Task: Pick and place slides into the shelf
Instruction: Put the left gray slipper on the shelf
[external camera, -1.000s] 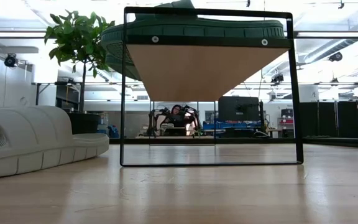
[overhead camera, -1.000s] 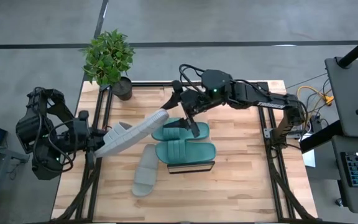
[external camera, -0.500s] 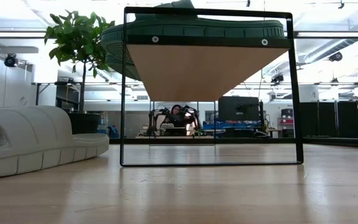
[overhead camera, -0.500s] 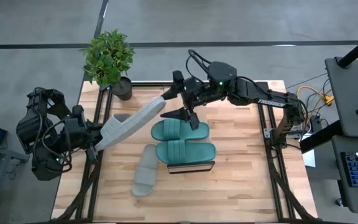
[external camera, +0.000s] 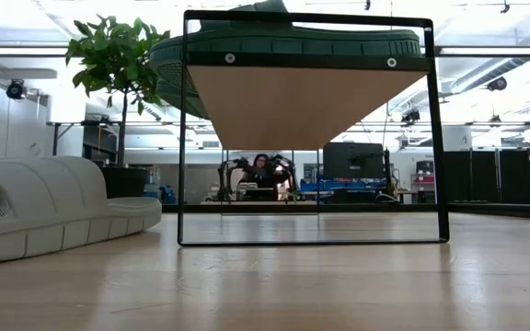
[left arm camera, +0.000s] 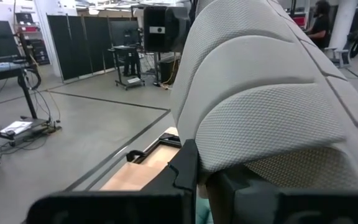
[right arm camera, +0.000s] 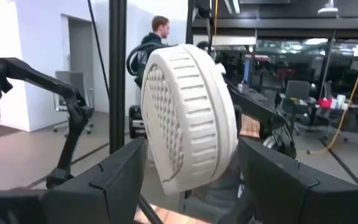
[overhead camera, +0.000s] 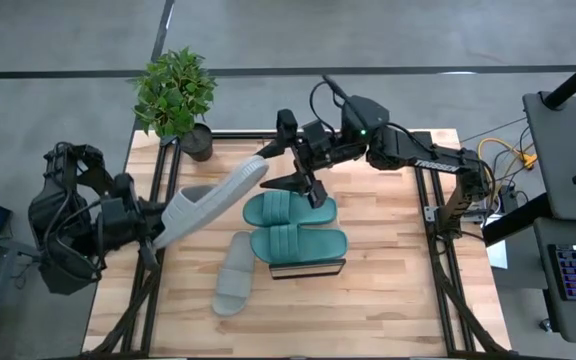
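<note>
Slides: one grey-beige slide held aloft by left gripper, clamped on its toe, arm reaching from 9 o'clock. Right gripper, jaws wide apart, straddles its heel at 12. Teal pair on shelf; second grey slide on table.

Light butcher-block wooden table bearing:
- low black-framed rack with light wood plank top, carrying two teal-green ribbed foam slide sandals side by side;
- one pale grey-beige foam slide sandal, flat, just beside the rack;
- potted green plant at a corner.
</note>
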